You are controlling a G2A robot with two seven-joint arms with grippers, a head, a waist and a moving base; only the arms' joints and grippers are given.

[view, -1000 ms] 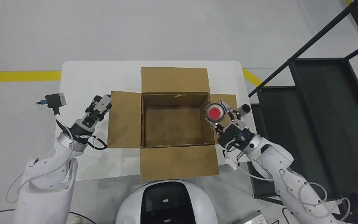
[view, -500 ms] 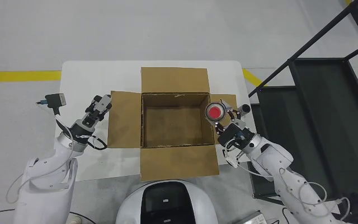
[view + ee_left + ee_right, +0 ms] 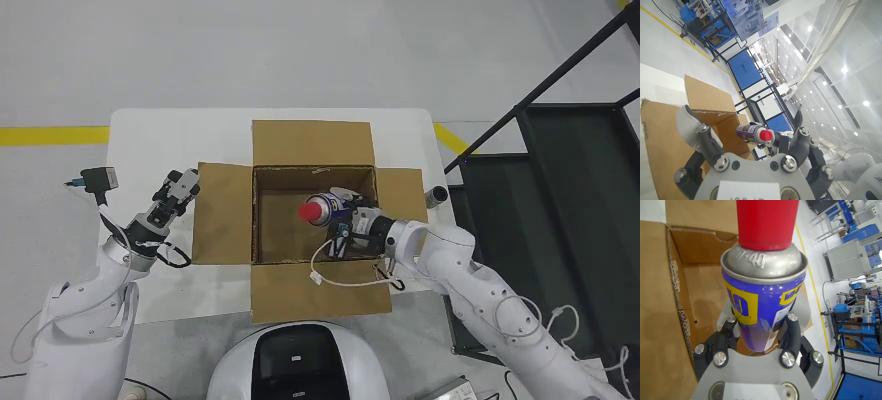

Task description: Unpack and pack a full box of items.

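I see raised characters stamped into the metal shoulder of the spray can (image 3: 761,298), and a yellow-and-blue printed label with small print runs down its side. In the room behind, a blue panel (image 3: 743,69) and a white panel (image 3: 761,100) each carry short logo lettering.

Free room across open box (image 3: 285,225) floor; spray can (image 3: 330,207) above its right half

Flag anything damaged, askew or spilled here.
The open brown cardboard box has ragged, torn corrugated edges at an inner corner. The blue-and-yellow metal spray can with red cap lies sideways, not upright, in the right claw over the box opening. Nothing looks spilled.
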